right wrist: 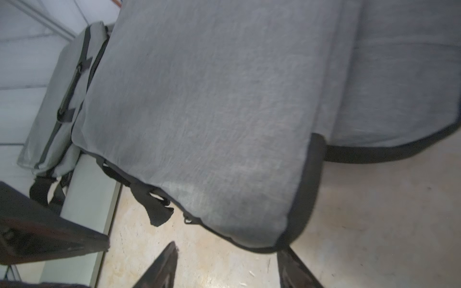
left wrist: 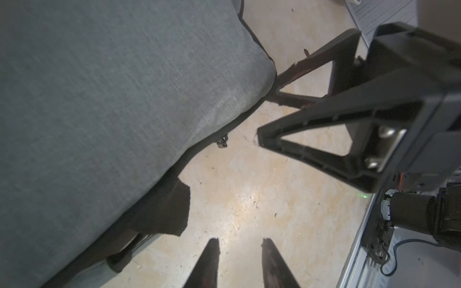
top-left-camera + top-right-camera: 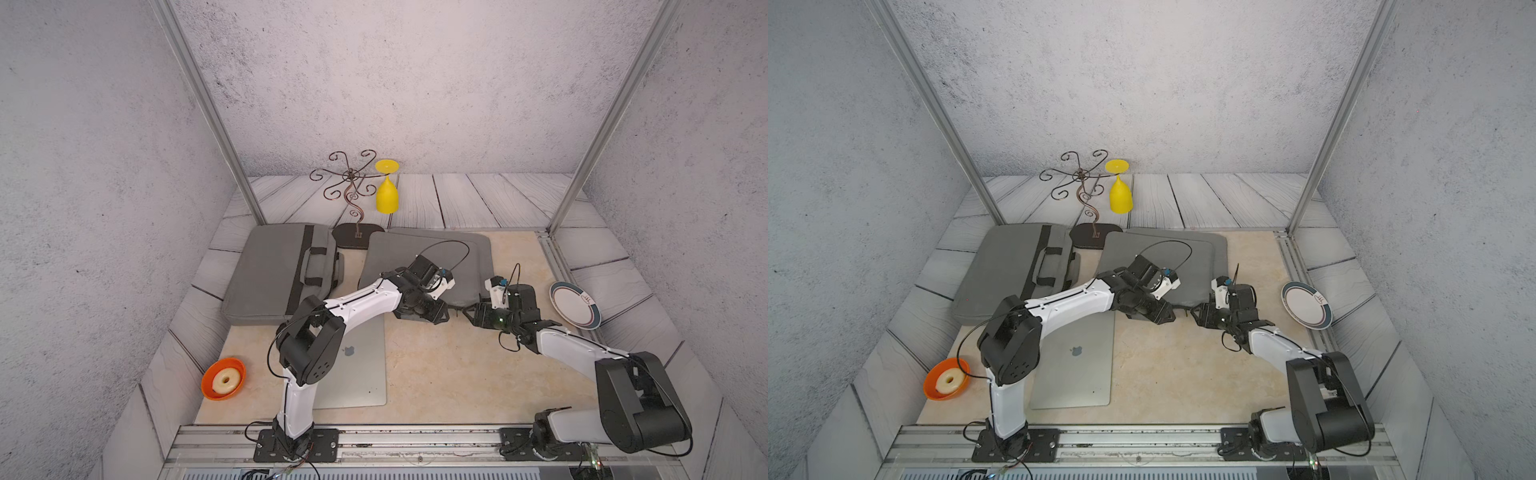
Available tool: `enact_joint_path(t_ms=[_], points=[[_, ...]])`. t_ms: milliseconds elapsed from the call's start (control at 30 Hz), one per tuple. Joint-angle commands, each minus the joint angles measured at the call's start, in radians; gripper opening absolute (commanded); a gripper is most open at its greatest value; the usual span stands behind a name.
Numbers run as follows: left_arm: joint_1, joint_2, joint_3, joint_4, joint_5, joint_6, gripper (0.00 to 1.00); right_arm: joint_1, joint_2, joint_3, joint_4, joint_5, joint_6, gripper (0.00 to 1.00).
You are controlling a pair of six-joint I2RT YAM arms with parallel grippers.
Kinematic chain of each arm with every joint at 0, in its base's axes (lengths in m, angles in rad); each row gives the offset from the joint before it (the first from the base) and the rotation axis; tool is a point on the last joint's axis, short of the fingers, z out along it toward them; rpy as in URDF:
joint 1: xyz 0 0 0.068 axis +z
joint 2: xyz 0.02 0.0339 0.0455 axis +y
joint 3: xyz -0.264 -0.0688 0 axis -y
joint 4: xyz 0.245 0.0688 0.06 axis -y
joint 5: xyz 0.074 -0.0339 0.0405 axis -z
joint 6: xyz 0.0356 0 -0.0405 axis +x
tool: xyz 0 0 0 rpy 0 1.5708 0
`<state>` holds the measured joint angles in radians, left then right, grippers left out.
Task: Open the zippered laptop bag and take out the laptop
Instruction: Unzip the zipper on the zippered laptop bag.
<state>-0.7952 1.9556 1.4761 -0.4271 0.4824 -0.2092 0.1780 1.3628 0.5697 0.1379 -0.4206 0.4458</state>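
The left hand point(image 2: 239, 243) and right hand point(image 1: 227, 249) hover at the near corner of the grey bag point(image 3: 419, 257). Both are open and empty. The laptop point(image 3: 357, 374) lies flat on the table point(image 3: 449, 374), outside the bag and beside its near edge.

laptop point(image 3: 357, 374) near-left | bag point(image 3: 415, 253) far-centre | case point(image 3: 266, 266) left of bag | plate point(image 3: 571, 301) right | bowl point(image 3: 209, 386) near-left corner

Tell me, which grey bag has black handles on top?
The grey fabric bag with the black stripe, on the left. The plain grey fabric bag in the middle shows no handles on top.
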Motion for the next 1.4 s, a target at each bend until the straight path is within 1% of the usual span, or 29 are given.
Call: enact_joint_path(t_ms=[0, 100, 167, 267, 400, 467, 533, 733, 867, 1067, 1100, 1200, 1367], points=[[-0.013, -0.032, -0.037, 0.092, -0.015, -0.058, 0.34, -0.037, -0.019, -0.016, 0.053, -0.038, 0.139, 0.67], [-0.037, -0.031, -0.073, 0.165, -0.046, -0.065, 0.35, -0.062, 0.022, -0.001, 0.090, -0.060, 0.239, 0.68], [-0.052, -0.023, -0.096, 0.215, -0.078, -0.065, 0.36, -0.070, 0.057, 0.023, 0.102, -0.084, 0.273, 0.68], [-0.073, -0.014, -0.126, 0.292, -0.141, -0.076, 0.36, -0.075, 0.101, 0.030, 0.174, -0.109, 0.332, 0.67], [-0.095, 0.005, -0.164, 0.406, -0.271, -0.083, 0.37, -0.078, 0.150, 0.046, 0.202, -0.127, 0.371, 0.66], [-0.107, 0.012, -0.183, 0.473, -0.316, -0.082, 0.39, -0.077, 0.175, 0.050, 0.214, -0.133, 0.381, 0.66], [-0.121, 0.029, -0.180, 0.501, -0.358, -0.060, 0.41, -0.079, 0.204, 0.057, 0.238, -0.145, 0.389, 0.66], [-0.130, 0.107, -0.172, 0.556, -0.427, -0.053, 0.41, -0.083, 0.243, 0.073, 0.291, -0.163, 0.427, 0.58], [-0.131, 0.139, -0.157, 0.610, -0.421, -0.056, 0.41, -0.089, 0.247, 0.069, 0.297, -0.176, 0.432, 0.53], [-0.130, 0.178, -0.141, 0.665, -0.447, -0.048, 0.40, -0.097, 0.250, 0.068, 0.292, -0.191, 0.435, 0.46], [-0.131, 0.182, -0.136, 0.662, -0.444, -0.050, 0.39, -0.099, 0.252, 0.068, 0.290, -0.194, 0.435, 0.45], [-0.130, 0.184, -0.134, 0.672, -0.441, -0.047, 0.31, -0.103, 0.259, 0.072, 0.290, -0.199, 0.435, 0.43], [-0.129, 0.174, -0.134, 0.670, -0.439, -0.027, 0.13, -0.108, 0.272, 0.079, 0.290, -0.207, 0.433, 0.39]])
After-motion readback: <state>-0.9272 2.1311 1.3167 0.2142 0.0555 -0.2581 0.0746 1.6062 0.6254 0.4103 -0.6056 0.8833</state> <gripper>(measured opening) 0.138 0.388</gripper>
